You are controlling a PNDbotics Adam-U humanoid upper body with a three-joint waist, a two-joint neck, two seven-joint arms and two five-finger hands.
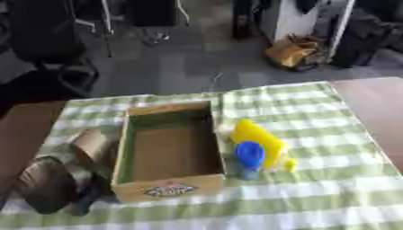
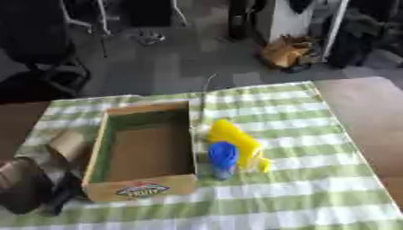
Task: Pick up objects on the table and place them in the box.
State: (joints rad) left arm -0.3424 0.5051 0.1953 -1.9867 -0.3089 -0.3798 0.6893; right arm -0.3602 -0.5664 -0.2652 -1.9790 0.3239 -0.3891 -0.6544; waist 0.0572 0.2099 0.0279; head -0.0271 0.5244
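Something dark is resting just beside the box [image 1: 169, 184] on its left — what it is I cannot tell. The box is sitting open on the checked cloth [image 1: 315, 197]. Just off its right wall, a yellow object [image 1: 256, 137] and a blue object [image 1: 249, 155] are standing together — possibly toys.

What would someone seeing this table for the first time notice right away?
The open cardboard box sits in the middle of the green checked tablecloth, and nothing shows inside it. Just right of it, bright against the cloth, stand a yellow object and a blue one in front of it. Something dark shows at the box's left side, near the lower left corner; it is hard to make out.
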